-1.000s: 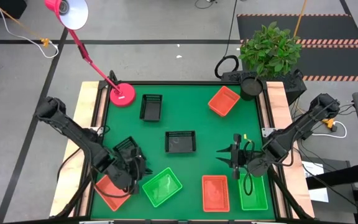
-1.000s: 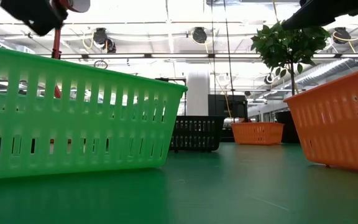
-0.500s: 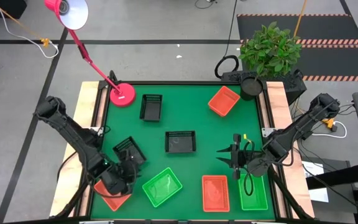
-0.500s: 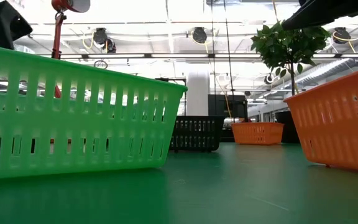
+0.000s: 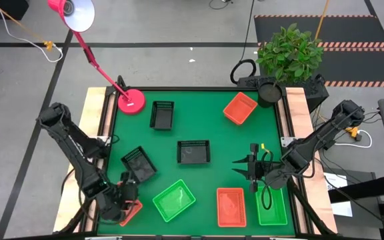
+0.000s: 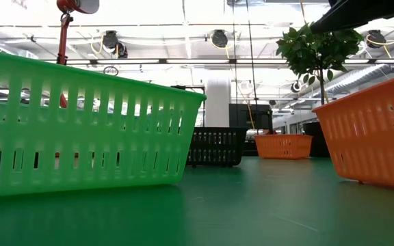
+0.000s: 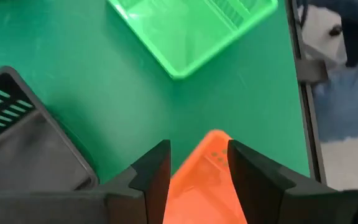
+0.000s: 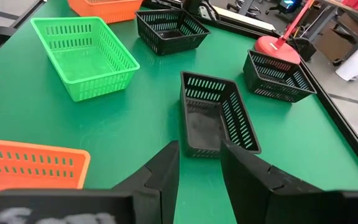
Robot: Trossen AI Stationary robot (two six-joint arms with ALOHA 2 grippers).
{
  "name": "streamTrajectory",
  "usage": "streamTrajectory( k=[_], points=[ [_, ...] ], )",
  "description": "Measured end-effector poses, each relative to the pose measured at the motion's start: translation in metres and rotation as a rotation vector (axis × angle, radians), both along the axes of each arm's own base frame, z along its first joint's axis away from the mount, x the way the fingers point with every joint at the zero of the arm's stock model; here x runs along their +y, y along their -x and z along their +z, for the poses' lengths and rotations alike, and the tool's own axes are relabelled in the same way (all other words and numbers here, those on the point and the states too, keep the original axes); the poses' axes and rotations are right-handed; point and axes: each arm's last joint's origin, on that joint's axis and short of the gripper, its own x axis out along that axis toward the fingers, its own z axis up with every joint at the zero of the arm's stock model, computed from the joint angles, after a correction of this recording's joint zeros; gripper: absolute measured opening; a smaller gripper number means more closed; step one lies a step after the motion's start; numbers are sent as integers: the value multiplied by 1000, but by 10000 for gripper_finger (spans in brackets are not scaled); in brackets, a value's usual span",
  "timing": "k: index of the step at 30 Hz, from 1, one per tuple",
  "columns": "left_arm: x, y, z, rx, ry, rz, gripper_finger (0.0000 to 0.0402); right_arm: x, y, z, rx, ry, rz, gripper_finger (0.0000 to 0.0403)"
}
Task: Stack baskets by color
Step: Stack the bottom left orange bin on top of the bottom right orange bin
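My left gripper (image 5: 125,201) (image 7: 199,155) hangs open over the table's near left corner. A corner of a red-orange basket (image 7: 207,177) (image 5: 133,212) shows between and below its fingers; whether they touch it, I cannot tell. A black basket (image 5: 139,163) (image 7: 23,140) rests on its base just beyond, and a green basket (image 5: 174,200) (image 7: 191,28) sits to the right. My right gripper (image 5: 237,167) (image 8: 201,162) waits open at the near right, above the mat. It points at the middle black basket (image 5: 193,152) (image 8: 215,118).
A third black basket (image 5: 162,115) sits far left beside the pink lamp base (image 5: 131,102). One red-orange basket (image 5: 239,108) is far right, another (image 5: 231,207) is near right next to a green basket (image 5: 272,208). Bare mat (image 5: 212,127) lies between them.
My left gripper has opened and let go of the black basket, which stays on the mat at the left. It has then swung toward the table's near left corner and tipped, ending over the red-orange basket there.
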Motion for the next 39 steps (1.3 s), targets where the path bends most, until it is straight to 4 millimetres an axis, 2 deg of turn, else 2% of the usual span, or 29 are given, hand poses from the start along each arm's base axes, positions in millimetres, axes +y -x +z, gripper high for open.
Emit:
streamTrajectory(
  k=[6, 15, 22, 30, 34, 39],
  points=[
    [-4, 11, -1, 6, -58, -101, 161, 0, 0, 0, 5, 4, 0, 110],
    [3, 17, -6, 45, -213, -242, 161, 0, 0, 0, 5, 3, 0, 110],
    [11, 21, -23, 118, -247, -288, 161, 0, 0, 0, 5, 3, 0, 110],
    [17, 25, -39, 124, -262, -296, 157, 0, 0, 0, 5, 3, 0, 110],
    [16, 25, -40, 113, -265, -324, 115, 0, 0, 0, 4, 4, 0, 110],
    [13, 22, -38, 76, -260, -382, 26, 0, 0, 0, 3, 3, -1, 110]
  ],
)
